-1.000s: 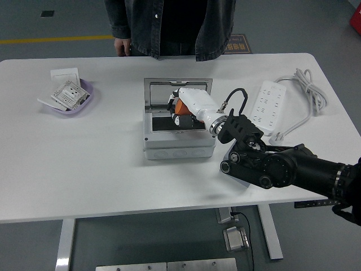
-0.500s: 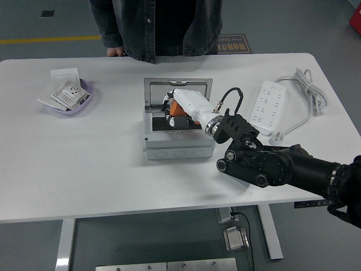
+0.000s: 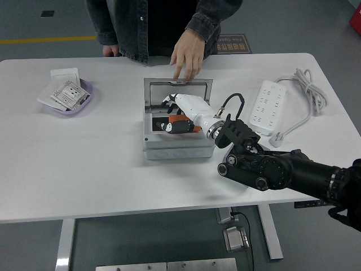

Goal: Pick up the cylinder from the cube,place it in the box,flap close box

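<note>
White table; grey box at centre, lid up, person's hand on its rim. My right hand is inside, fingers curled on the orange cylinder. Release low, withdraw clear of the flap.

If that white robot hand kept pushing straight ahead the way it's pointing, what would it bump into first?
The right hand points up and left, into the open grey box. Straight on, it would probably meet the raised lid at the back, where the person's hand touches the top edge. Depth is hard to judge.
</note>
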{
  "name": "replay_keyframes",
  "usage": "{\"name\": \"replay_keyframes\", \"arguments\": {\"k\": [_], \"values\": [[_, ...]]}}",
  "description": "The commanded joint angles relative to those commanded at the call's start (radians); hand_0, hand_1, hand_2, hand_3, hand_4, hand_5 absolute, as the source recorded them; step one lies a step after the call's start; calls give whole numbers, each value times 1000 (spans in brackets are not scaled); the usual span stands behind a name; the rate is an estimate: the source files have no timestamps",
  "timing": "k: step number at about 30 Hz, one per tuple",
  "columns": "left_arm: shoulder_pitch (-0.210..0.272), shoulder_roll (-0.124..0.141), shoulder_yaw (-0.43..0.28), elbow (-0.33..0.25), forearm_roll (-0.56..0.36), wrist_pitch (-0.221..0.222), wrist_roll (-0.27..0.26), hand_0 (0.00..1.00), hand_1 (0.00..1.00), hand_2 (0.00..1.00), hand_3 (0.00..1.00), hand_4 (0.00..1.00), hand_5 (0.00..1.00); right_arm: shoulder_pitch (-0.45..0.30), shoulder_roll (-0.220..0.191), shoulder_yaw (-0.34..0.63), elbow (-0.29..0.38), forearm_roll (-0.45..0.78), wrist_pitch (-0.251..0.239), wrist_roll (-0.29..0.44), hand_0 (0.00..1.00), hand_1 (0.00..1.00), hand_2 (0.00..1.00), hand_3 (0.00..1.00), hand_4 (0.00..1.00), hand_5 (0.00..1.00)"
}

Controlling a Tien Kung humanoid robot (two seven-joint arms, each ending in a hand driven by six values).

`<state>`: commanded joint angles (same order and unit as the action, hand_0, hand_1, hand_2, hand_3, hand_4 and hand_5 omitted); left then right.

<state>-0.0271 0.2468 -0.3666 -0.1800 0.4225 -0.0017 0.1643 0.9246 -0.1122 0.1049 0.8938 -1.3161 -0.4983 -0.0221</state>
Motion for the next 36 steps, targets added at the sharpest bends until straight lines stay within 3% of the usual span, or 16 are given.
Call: {"name": "replay_keyframes", "arguments": {"k": [11,25,30,34,36], "values": [[5,-3,-16,0,23,-5,5,642,694,558,565,509,111,-16,-11,41,36,-41,2,-5,513,418,533,669,883,482],[10,-8,-7,0,10,-7,5,641,689,554,560,500,109,-125,-154,326,356,-206,45,-71,509,388,511,658,883,491],[13,-8,-14,0,15,-7,8,641,682,549,560,488,94,-140,-176,403,460,-225,53,-79,511,385,513,656,881,493],[12,-6,-14,0,14,-7,8,640,673,548,558,470,74,-120,-172,417,455,-215,57,-77,511,387,514,654,882,496],[10,-6,-14,0,14,-7,8,640,673,548,558,470,74,-98,-162,411,420,-200,64,-77,511,387,514,654,882,496]]}}
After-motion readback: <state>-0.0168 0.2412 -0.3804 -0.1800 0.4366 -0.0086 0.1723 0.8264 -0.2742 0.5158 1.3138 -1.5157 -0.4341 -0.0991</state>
